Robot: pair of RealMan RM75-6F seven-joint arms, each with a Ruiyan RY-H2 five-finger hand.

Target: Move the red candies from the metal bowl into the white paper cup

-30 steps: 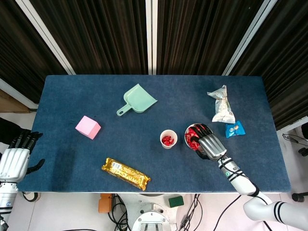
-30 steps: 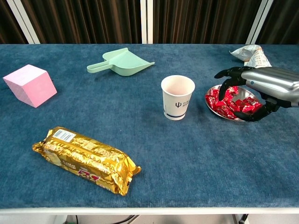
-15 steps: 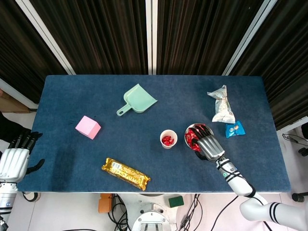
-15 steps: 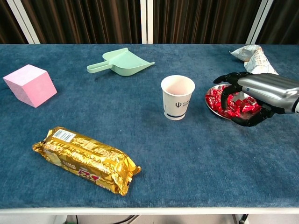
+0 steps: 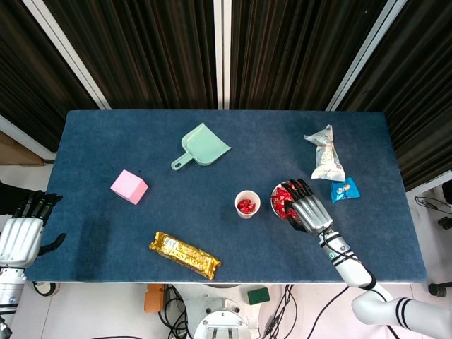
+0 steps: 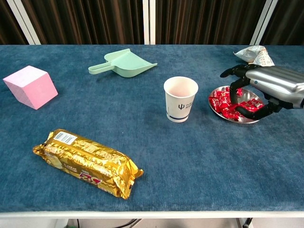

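Observation:
The metal bowl holds several red candies right of the white paper cup. In the head view the cup has red candies inside. My right hand hovers over the bowl's right half, its fingers curved down among the candies and its thumb near the front rim. Whether a candy is pinched between them is hidden. In the head view the right hand covers part of the bowl. My left hand hangs off the table's left front corner, fingers apart, holding nothing.
A green dustpan lies at the back. A pink cube sits at the left, and a gold biscuit pack near the front edge. A white snack bag and a blue packet lie behind the bowl.
My right hand dipped lower into the bowl half a second ago, then rose slightly and shifted back right. The left hand has not moved.

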